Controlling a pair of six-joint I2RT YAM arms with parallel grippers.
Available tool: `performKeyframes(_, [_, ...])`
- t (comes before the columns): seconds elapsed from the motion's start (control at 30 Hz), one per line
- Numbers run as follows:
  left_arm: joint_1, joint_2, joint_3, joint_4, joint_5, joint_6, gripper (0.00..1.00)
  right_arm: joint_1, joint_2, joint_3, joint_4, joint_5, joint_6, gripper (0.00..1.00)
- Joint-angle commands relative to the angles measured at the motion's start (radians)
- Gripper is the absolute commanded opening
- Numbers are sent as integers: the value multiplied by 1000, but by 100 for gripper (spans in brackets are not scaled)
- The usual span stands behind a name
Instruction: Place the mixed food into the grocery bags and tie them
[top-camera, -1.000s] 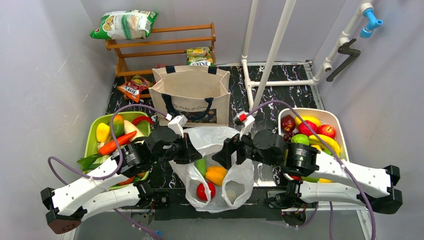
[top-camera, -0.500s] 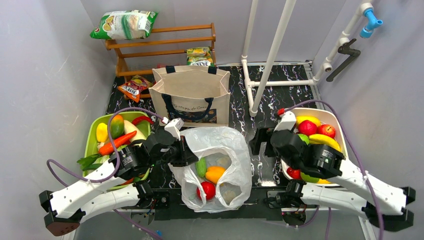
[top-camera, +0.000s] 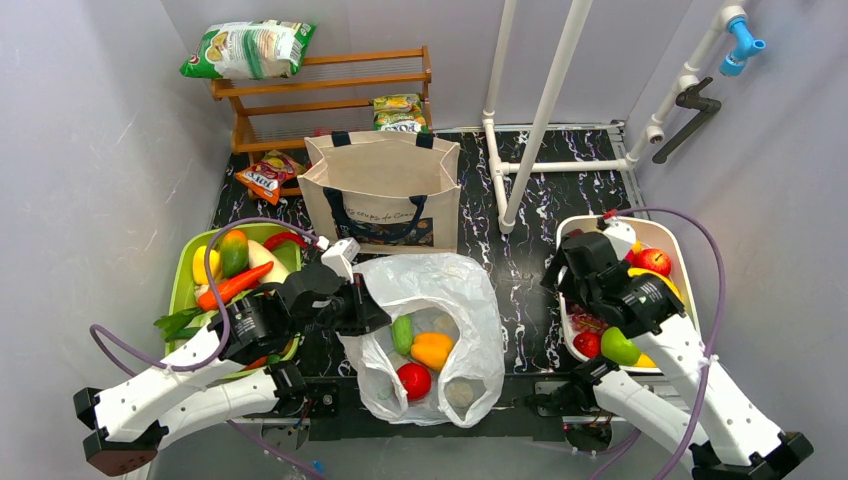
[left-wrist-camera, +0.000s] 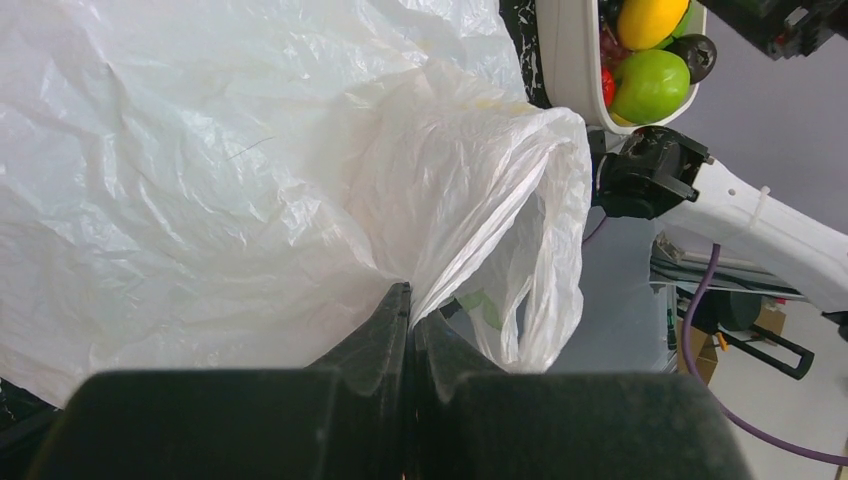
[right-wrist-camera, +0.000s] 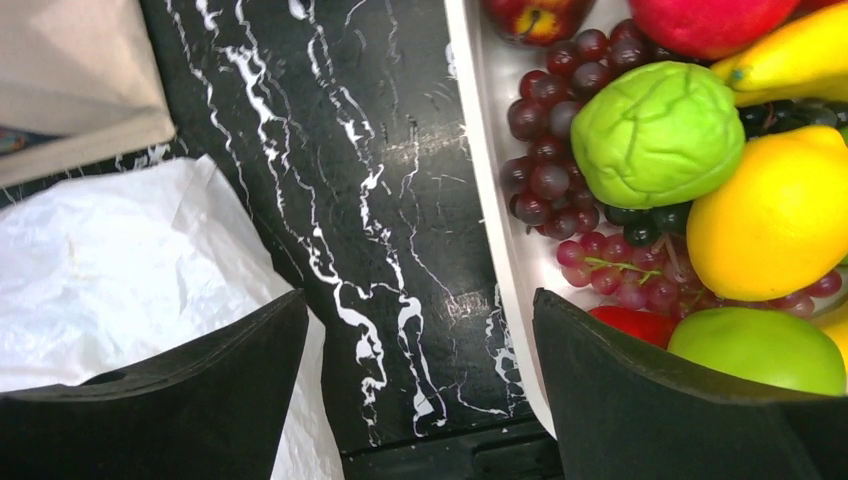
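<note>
The white plastic bag (top-camera: 440, 290) lies open in the middle and holds a green vegetable, a yellow pepper (top-camera: 432, 350) and a red tomato (top-camera: 413, 380). My left gripper (top-camera: 372, 312) is shut on the bag's left rim; the pinched plastic shows in the left wrist view (left-wrist-camera: 440, 290). My right gripper (top-camera: 562, 280) is open and empty over the left rim of the white tray (top-camera: 566, 335). The right wrist view shows the tray rim (right-wrist-camera: 495, 190), grapes (right-wrist-camera: 545, 175) and fruit between the fingers. The beige tote (top-camera: 385, 185) stands open behind the bag.
A green tray (top-camera: 183, 285) of vegetables lies at left under my left arm. A wooden rack (top-camera: 330, 85) with snack packets stands at the back. An orange packet (top-camera: 268, 178) lies left of the tote. White pipes (top-camera: 535, 130) rise at the back right.
My right gripper let go of the bag's right rim and swung right and back to the white tray. The bag's right side has slumped. My left gripper kept its hold.
</note>
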Motion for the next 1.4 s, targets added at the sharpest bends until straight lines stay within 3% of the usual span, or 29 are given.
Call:
performKeyframes(0.0, [-5,-16,-7,-32,-18,-7,0,-86,-64,-72,49,-29,77,81])
performKeyframes(0.27, [-5,-31,-12,-36,-17,-6,0,-237,-54,-147,80,-20,176,68])
performKeyframes(0.6, [-5,-46,-16,-49,-17,-6,0,-436,26,-240,227,-157,173,56])
performKeyframes(0.83, [-5,-22,-11,-38,-10,-4,0,-462,90,-302,316,-202,201,51])
performKeyframes(1.13, [-5,-18,-22,-30,-8,-5,0,-490,114,-341,397,-142,202,47])
performKeyframes(1.37, [-5,-31,-28,-35,-11,-8,0,-505,147,-364,439,-128,161,33])
